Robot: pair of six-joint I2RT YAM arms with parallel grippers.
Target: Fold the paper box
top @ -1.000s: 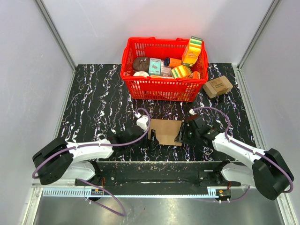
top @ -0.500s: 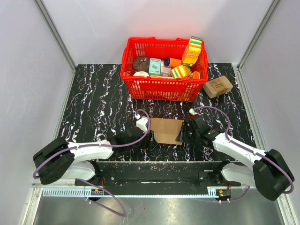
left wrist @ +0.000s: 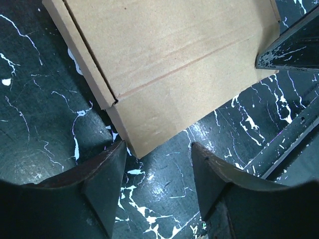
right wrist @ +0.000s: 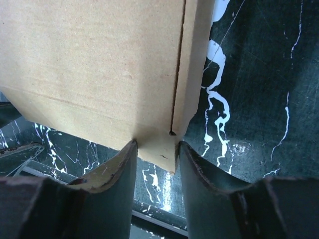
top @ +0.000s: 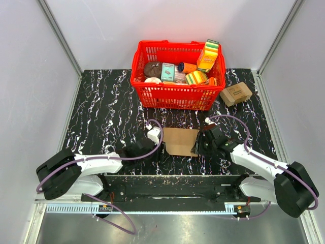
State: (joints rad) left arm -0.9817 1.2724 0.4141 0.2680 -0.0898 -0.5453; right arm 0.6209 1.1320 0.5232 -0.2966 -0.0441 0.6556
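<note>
The paper box (top: 181, 141) lies as a flat brown cardboard rectangle on the black marble table, between my two grippers. My left gripper (top: 159, 150) is at its near left corner. In the left wrist view the left gripper (left wrist: 158, 149) stands open. The box (left wrist: 164, 59) has its corner just at the mouth by the left finger, and nothing is pinched. My right gripper (top: 197, 147) is at the near right corner. In the right wrist view the right gripper (right wrist: 155, 145) has both fingers pressed against the corner of the box (right wrist: 99, 64).
A red basket (top: 175, 96) full of groceries stands behind the box. A small printed brown carton (top: 236, 93) sits at the back right. Grey walls close in both sides. The arms' black base rail (top: 172, 185) runs along the near edge.
My left gripper has narrowed and slid in toward the box's near left corner. The right gripper has closed a little on the right corner. The box's left flap now lies flatter.
</note>
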